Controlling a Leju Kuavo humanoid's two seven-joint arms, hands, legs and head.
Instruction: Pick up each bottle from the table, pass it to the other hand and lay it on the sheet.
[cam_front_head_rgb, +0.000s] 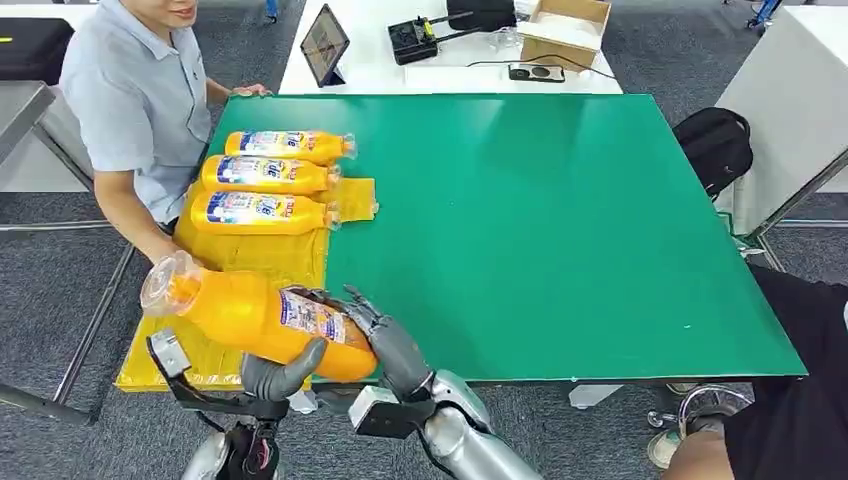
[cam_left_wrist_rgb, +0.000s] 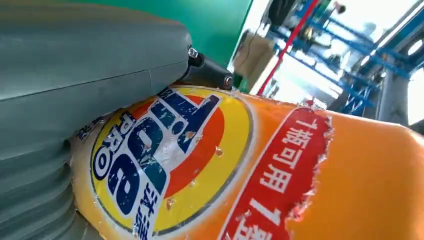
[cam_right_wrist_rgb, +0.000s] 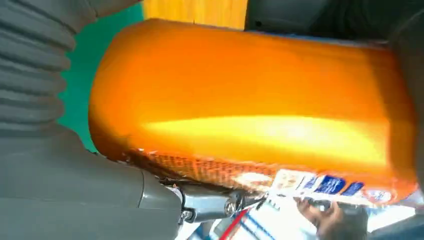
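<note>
An orange bottle (cam_front_head_rgb: 250, 315) with a clear cap hangs tilted over the near end of the yellow sheet (cam_front_head_rgb: 262, 262), cap pointing far left. Both hands are at it: my left hand (cam_front_head_rgb: 280, 375) cups it from below and my right hand (cam_front_head_rgb: 385, 340) is open at its base end. In the left wrist view the bottle's label (cam_left_wrist_rgb: 200, 165) lies against my left hand (cam_left_wrist_rgb: 75, 90). The right wrist view has the bottle's orange body (cam_right_wrist_rgb: 250, 100) close to my right hand (cam_right_wrist_rgb: 60, 190). Three more orange bottles (cam_front_head_rgb: 290, 146) (cam_front_head_rgb: 265, 174) (cam_front_head_rgb: 260, 211) lie side by side on the sheet's far part.
The green table (cam_front_head_rgb: 540, 220) stretches to the right of the sheet. A person (cam_front_head_rgb: 140, 100) sits at the table's left side, close to the sheet. A white table (cam_front_head_rgb: 450, 75) behind carries a tablet, boxes and cables. A black bag (cam_front_head_rgb: 715, 145) stands at the right.
</note>
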